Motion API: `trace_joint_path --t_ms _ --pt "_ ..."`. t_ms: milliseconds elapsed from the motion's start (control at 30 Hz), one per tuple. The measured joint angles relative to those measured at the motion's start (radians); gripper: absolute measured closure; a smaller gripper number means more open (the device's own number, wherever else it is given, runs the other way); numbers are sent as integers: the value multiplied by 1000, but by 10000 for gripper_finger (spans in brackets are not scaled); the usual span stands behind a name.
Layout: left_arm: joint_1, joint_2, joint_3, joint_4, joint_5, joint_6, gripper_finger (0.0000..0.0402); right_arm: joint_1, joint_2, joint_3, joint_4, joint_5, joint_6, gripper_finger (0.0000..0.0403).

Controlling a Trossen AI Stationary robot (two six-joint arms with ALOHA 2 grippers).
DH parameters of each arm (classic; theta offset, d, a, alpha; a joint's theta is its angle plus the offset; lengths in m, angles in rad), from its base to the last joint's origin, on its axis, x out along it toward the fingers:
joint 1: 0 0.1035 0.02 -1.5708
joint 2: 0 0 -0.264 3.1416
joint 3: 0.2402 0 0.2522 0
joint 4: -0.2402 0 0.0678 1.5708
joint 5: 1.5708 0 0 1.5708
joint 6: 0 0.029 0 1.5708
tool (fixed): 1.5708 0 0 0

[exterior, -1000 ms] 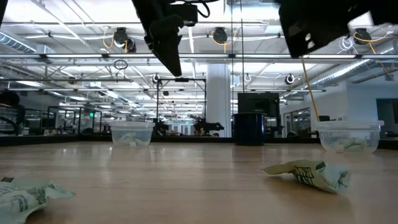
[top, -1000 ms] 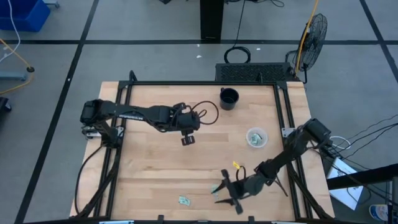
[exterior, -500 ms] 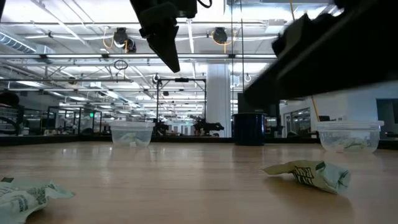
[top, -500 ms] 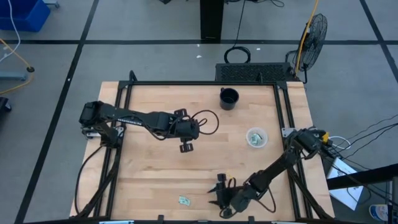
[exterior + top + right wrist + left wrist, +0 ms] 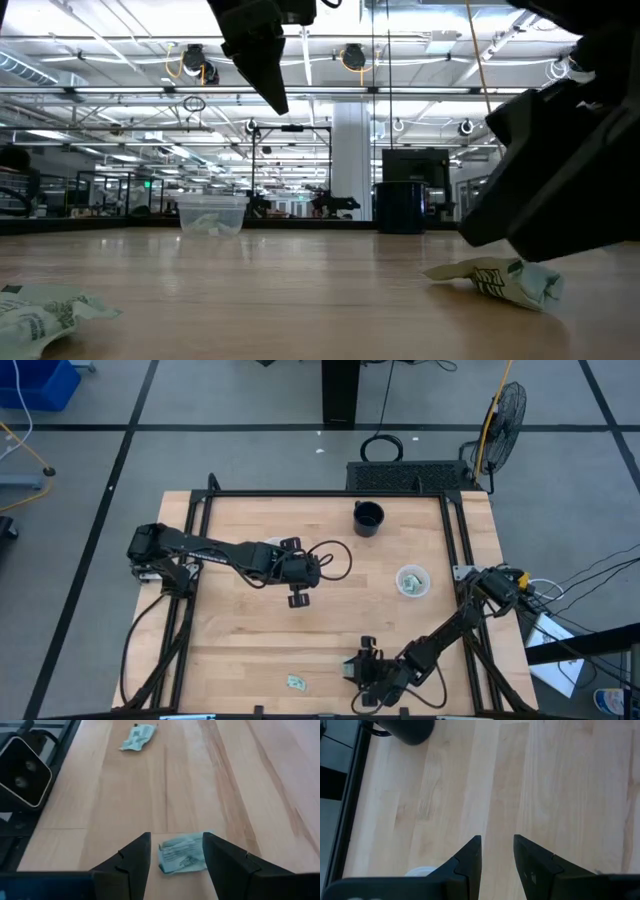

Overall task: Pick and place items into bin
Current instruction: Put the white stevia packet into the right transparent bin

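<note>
Two pale teal crinkled wrapped pieces lie flat on the wooden table near its near edge. One (image 5: 182,854) (image 5: 495,278) sits between the fingers of my open right gripper (image 5: 176,842) (image 5: 355,668), which is low over the table and points toward the table's left. The other (image 5: 295,682) (image 5: 138,737) (image 5: 40,310) lies farther left. More pieces sit inside a clear cup (image 5: 411,581) at the right. My left gripper (image 5: 297,600) (image 5: 497,842) hangs over the table's middle, narrowly open and holding nothing.
A black cup (image 5: 368,518) (image 5: 405,205) stands near the far edge. A second clear cup (image 5: 210,215) stands under the left arm. The low camera (image 5: 22,777) sits at the near edge beside my right gripper. A black frame rail (image 5: 455,540) borders the table.
My right arm has swung toward the near edge and come down, so its open fingers now straddle the right-hand piece. In the low view it now hides the right clear cup. My left gripper has shifted slightly toward the near edge. Both pieces have stayed put.
</note>
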Motion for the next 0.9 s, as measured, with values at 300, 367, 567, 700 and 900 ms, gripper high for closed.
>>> trace_joint_path --t_ms 300,367,567,700,900 --pt "0 0 0 0 -2 1 282 -15 0 -8 -102 -3 58 260" --pt "0 0 0 0 -2 1 282 -17 0 -14 -98 -2 55 273" --pt "0 0 0 0 -2 5 282 -20 -2 -25 -95 -2 55 335" --pt "0 0 0 0 -2 8 282 -20 -21 -26 -125 2 48 387" --pt "0 0 0 2 -2 7 282 -15 -182 -27 -327 93 54 391"
